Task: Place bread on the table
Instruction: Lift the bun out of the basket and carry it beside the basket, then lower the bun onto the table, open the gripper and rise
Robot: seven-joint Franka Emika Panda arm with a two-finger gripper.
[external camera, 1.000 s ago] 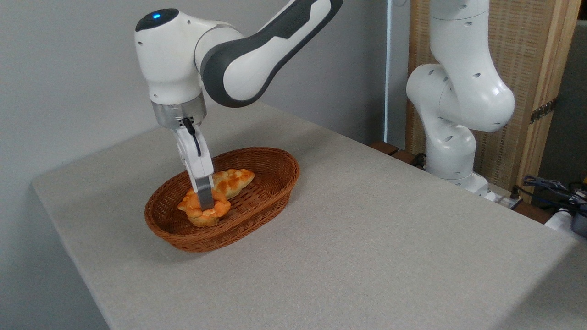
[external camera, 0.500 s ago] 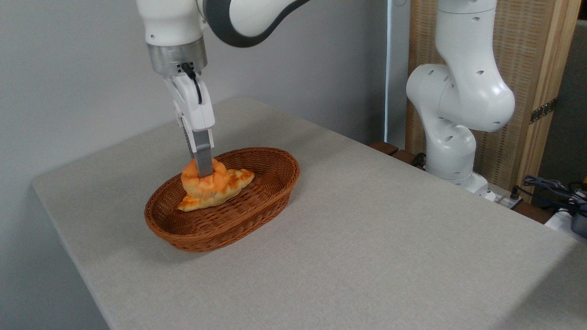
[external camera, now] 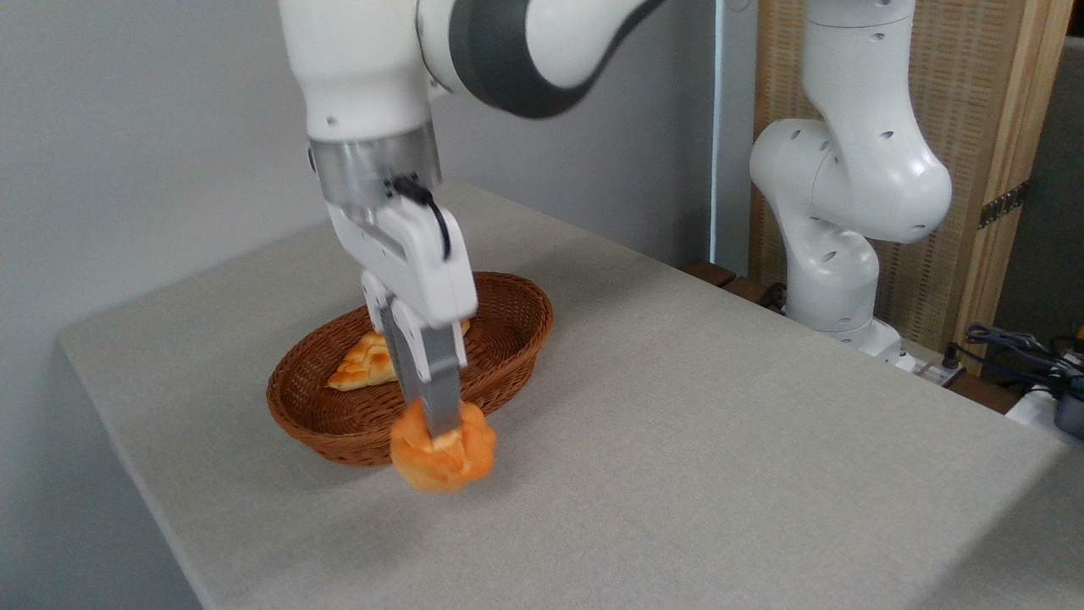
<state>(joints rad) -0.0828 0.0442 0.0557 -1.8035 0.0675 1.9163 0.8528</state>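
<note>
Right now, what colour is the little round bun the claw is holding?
Orange-golden. The small round bun shows best in the fixed camera view, pinched by the claw.

No text, label, brand name, number or sign can be read anywhere in the camera view.
</note>
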